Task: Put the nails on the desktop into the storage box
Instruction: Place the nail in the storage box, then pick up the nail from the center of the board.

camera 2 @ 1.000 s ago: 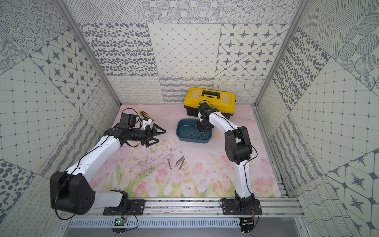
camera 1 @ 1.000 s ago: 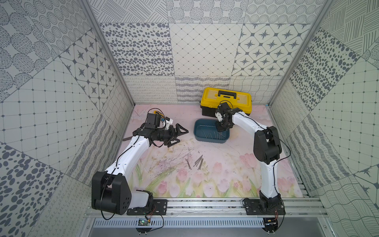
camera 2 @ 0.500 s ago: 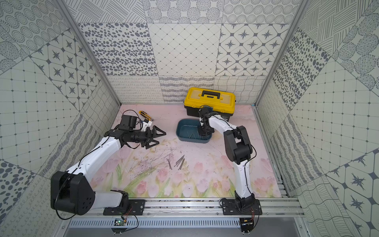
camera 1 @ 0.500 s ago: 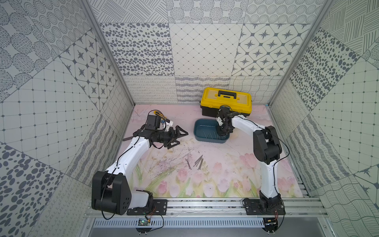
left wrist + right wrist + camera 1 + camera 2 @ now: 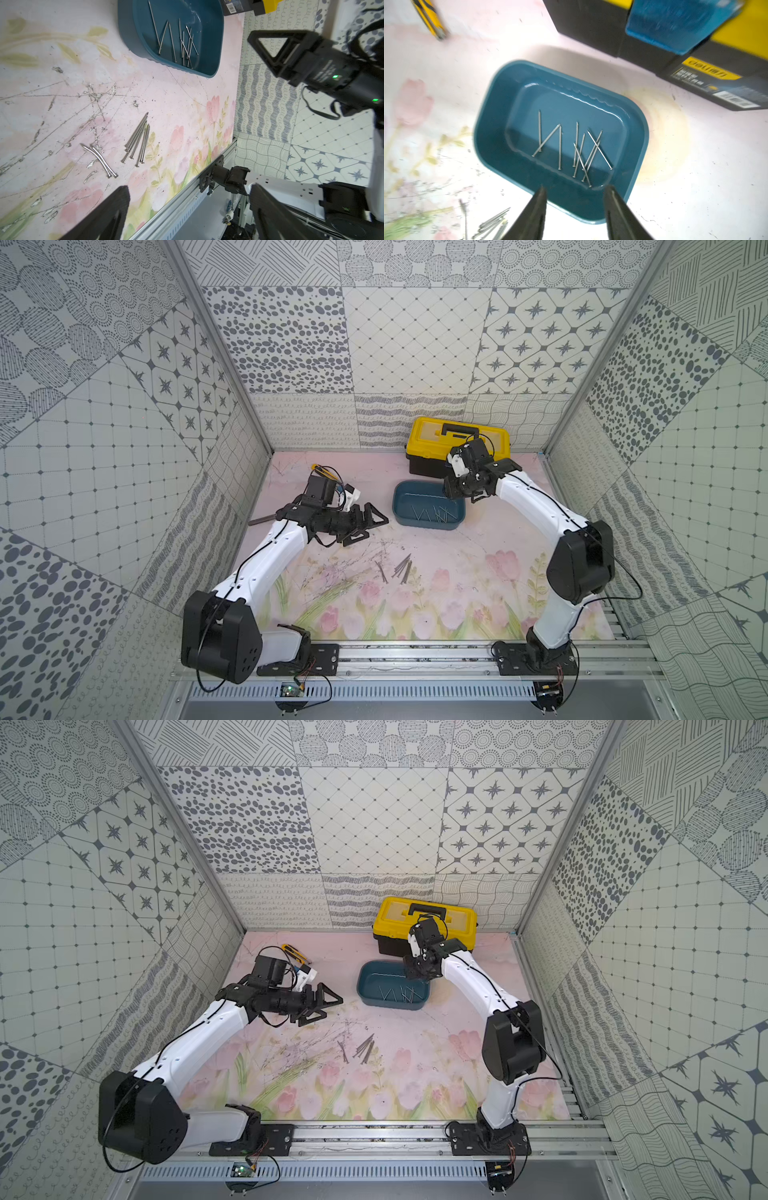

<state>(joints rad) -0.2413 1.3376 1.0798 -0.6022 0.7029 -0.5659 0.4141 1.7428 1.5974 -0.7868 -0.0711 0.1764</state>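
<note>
Finishing a drop over the storage box, several already inside: right gripper parted, empty; left gripper wide, empty. Probably next: low, fine pinch on nails lying on desktop, nearer

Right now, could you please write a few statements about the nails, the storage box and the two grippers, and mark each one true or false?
1. Several nails lie inside the storage box. True.
2. The desktop holds no more nails. False: a cluster lies there, not yet collected.
3. The right gripper is over the storage box, open and empty. True.
4. The left gripper is clamped on a nail. False: its jaws stand wide apart with nothing between them.
5. The yellow toolbox stands nearer the robot than the storage box. False: it stands behind the box, by the back wall.
</note>
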